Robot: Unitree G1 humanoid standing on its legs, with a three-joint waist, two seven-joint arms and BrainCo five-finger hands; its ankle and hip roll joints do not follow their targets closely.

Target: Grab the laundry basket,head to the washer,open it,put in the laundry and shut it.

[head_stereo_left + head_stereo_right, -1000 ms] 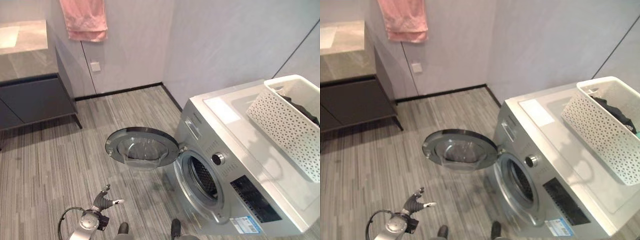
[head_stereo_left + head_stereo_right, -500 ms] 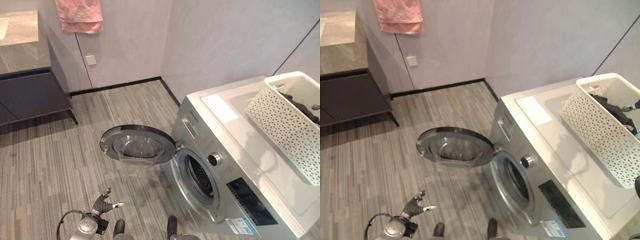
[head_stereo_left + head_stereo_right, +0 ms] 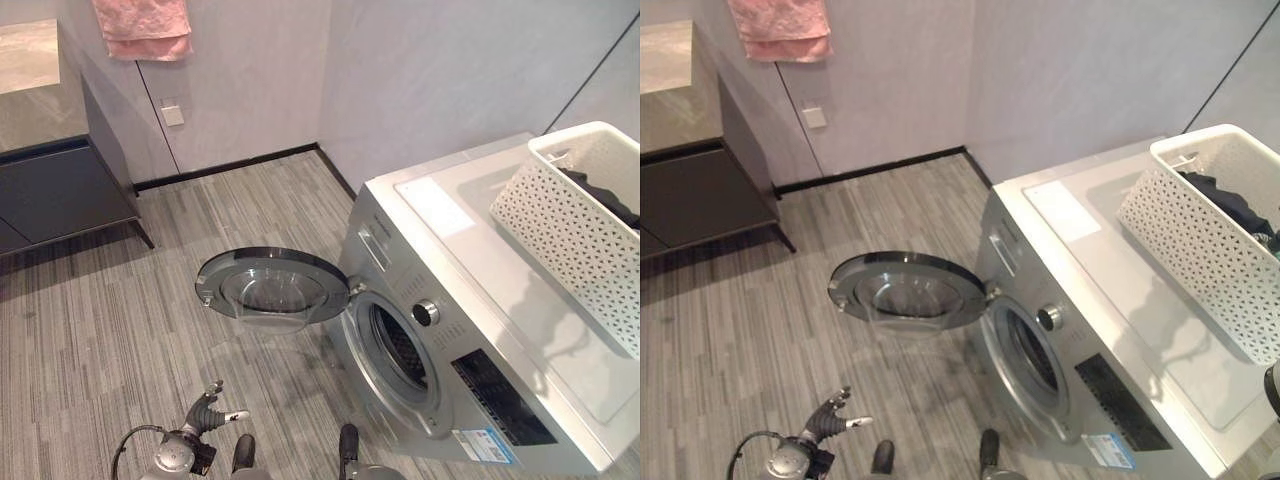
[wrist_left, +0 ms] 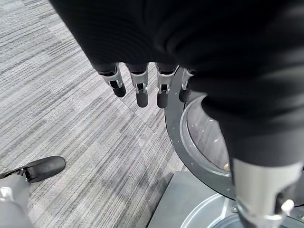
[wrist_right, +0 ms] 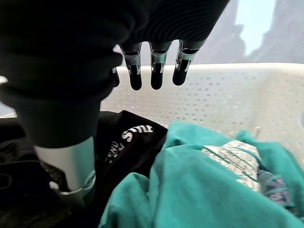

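A: Where is the laundry?

B: In the white basket (image 3: 575, 225) on top of the washer (image 3: 480, 330), at 3 o'clock. A black garment (image 5: 118, 142) and a teal one (image 5: 190, 190) lie inside, and the right hand (image 5: 152, 66) hangs over them with relaxed fingers, gripping nothing.

A: Anything in the way?

B: The washer's door (image 3: 272, 285) stands swung wide at centre. The left hand (image 3: 212, 410) hangs loose-fingered at 7 o'clock. A dark cabinet (image 3: 60, 190) and a pink towel (image 3: 142, 28) sit at 11.

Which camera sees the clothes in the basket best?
The right wrist view: the teal and black clothes lie close below the right robot hand. Both eye views catch a dark bit inside the white basket.
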